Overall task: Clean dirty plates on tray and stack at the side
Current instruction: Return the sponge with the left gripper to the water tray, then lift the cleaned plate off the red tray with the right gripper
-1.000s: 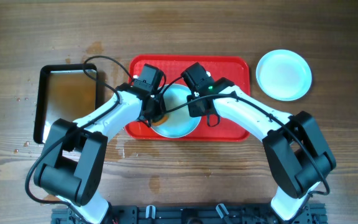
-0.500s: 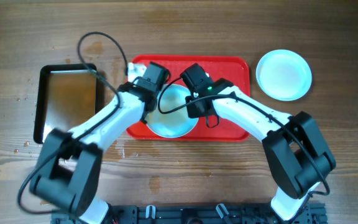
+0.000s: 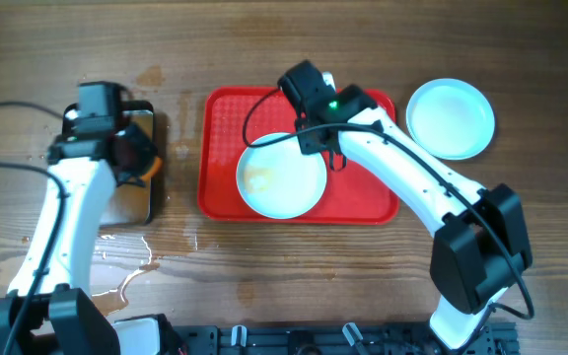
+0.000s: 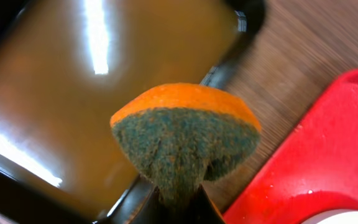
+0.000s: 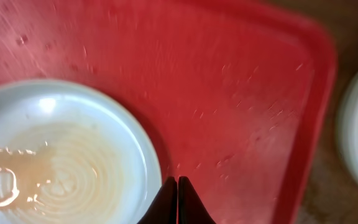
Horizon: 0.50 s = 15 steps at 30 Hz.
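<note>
Left gripper (image 4: 179, 198): fingers pinched on the lower edge of a sponge (image 4: 185, 134) with an orange body and a dark green scouring face. In the wrist view the sponge is held over the near rim of the black-rimmed metal pan (image 4: 73, 93), whose floor shows brown and reflective. Whether the sponge touches the pan cannot be told. Overhead, the sponge (image 3: 144, 166) sits over the pan's right half (image 3: 134, 205), well apart from the tray.

Right gripper (image 5: 178, 194): fingers pressed together, holding nothing, positioned over bare tray surface just beside the plate's rim. Overhead it stands over the upper middle of the tray (image 3: 312, 143).

Tray (image 3: 220, 148): red, textured, at the centre of the wooden table (image 3: 521, 59), with scattered droplets visible in the wrist view (image 5: 241, 81).

Plate (image 3: 282, 176): one plate lies flat on the tray, lower centre. It is wet, with a faint pale-orange film left of its middle — the same film shows in the right wrist view (image 5: 61, 162).

Second plate (image 3: 450, 118): off the tray, on the table to its right, surface clean. Whether more than one is stacked there cannot be told.

Table: water (image 3: 138, 264) pooled below the pan.
</note>
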Available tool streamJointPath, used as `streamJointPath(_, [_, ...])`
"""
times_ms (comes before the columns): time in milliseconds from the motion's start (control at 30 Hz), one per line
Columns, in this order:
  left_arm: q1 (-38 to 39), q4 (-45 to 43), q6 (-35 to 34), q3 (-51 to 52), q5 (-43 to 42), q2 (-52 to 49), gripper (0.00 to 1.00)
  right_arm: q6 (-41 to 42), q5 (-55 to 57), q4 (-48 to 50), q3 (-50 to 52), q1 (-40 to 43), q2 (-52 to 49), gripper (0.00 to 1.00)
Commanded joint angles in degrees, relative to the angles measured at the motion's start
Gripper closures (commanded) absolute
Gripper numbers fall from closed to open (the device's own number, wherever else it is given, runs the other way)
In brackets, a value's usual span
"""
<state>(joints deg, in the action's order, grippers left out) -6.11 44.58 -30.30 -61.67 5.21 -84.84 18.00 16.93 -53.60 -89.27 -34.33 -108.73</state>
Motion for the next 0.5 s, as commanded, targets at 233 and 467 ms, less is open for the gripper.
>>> streamJointPath(233, [-13.2, 1.3, -0.1, -0.4, -3.3, 0.6, 0.96, -1.5, -18.4, -2.1, -0.1, 5.8, -3.3, 0.6])
streamJointPath(467, [-16.8, -0.2, -0.2, 0.8, -3.3, 0.3, 0.96, -1.4, -24.4, 0.1, 5.1, 6.6, -9.9, 0.56])
